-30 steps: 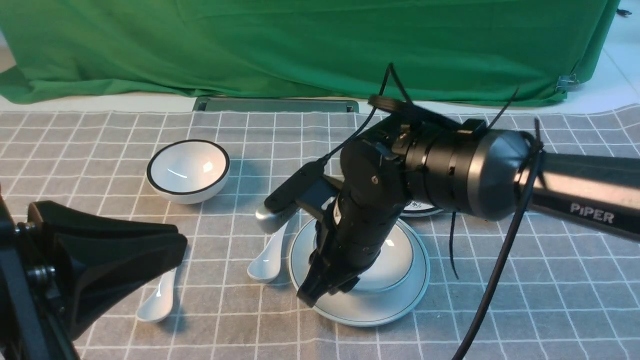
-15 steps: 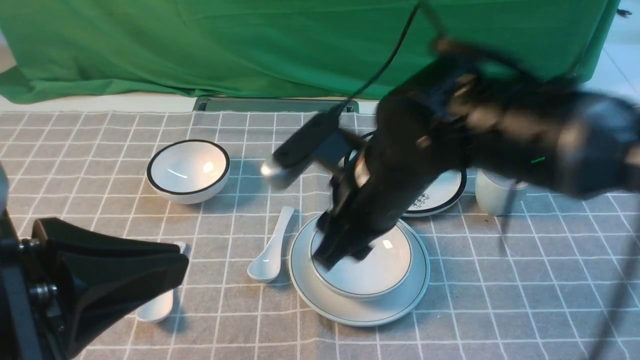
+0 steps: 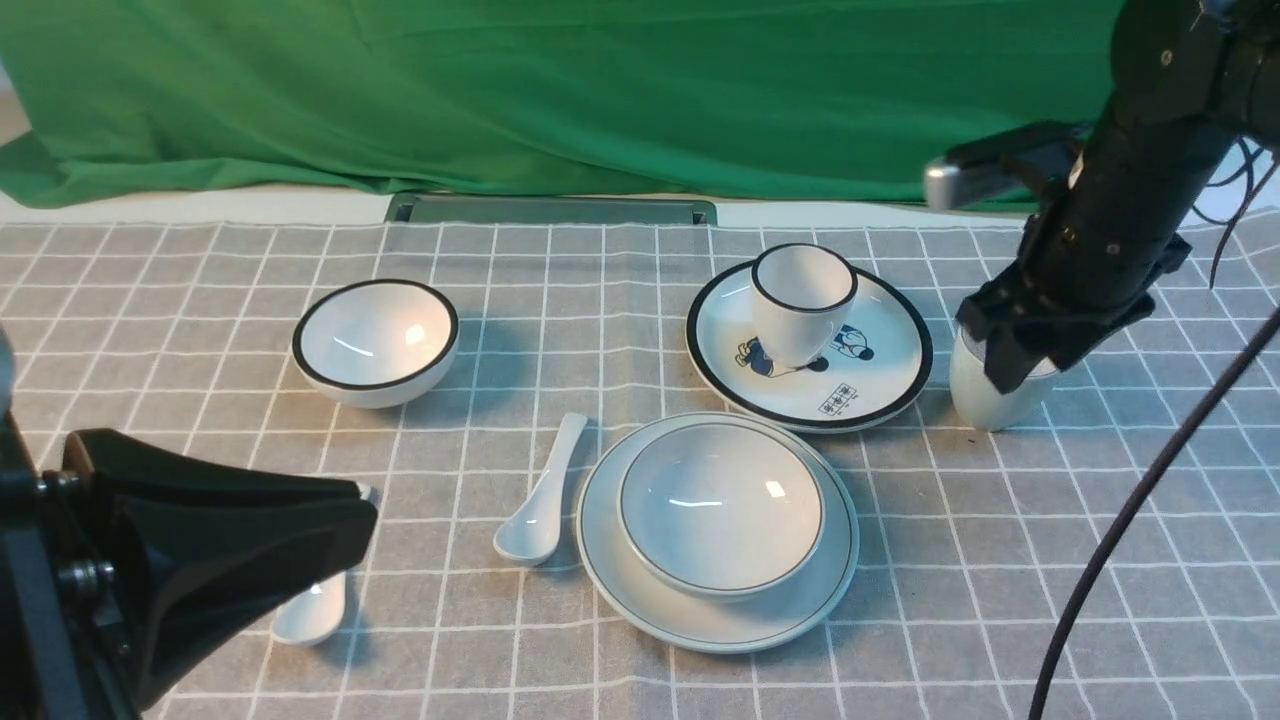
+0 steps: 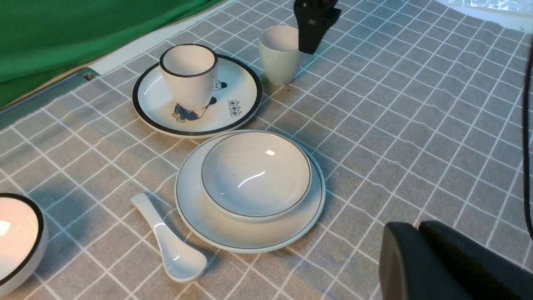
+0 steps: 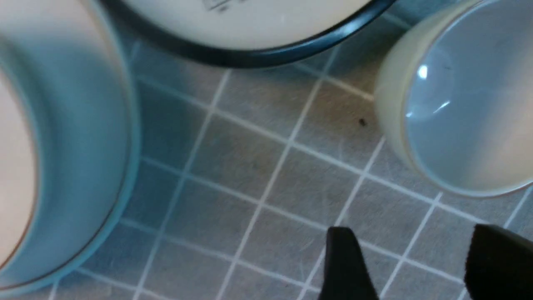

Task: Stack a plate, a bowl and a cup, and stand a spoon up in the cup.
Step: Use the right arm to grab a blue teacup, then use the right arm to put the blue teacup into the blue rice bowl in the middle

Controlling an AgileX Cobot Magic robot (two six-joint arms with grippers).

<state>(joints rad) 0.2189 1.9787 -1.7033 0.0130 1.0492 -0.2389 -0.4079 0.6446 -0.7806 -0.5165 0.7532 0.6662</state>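
The pale plate (image 3: 832, 590) lies at the front centre with the shallow bowl (image 3: 720, 505) sitting in it; both show in the left wrist view, plate (image 4: 195, 216) and bowl (image 4: 256, 175). The plain cup (image 3: 980, 400) stands upright to the right, on the cloth (image 4: 278, 56) (image 5: 466, 108). A plain white spoon (image 3: 540, 500) lies just left of the plate (image 4: 168, 246). My right gripper (image 3: 1015, 360) hangs open and empty just over the cup's rim (image 5: 416, 266). My left gripper (image 3: 355, 500) is shut and empty at the front left (image 4: 416, 229).
A black-rimmed cartoon plate (image 3: 895, 385) with a black-rimmed cup (image 3: 800, 300) on it stands behind the stack, close to the plain cup. A black-rimmed bowl (image 3: 375, 340) sits at the left. A second spoon (image 3: 315, 605) lies partly hidden under my left gripper.
My right arm has swung up from over the bowl on the plate and across to the right, ending above the plain cup. The left gripper and the dishes have not moved.
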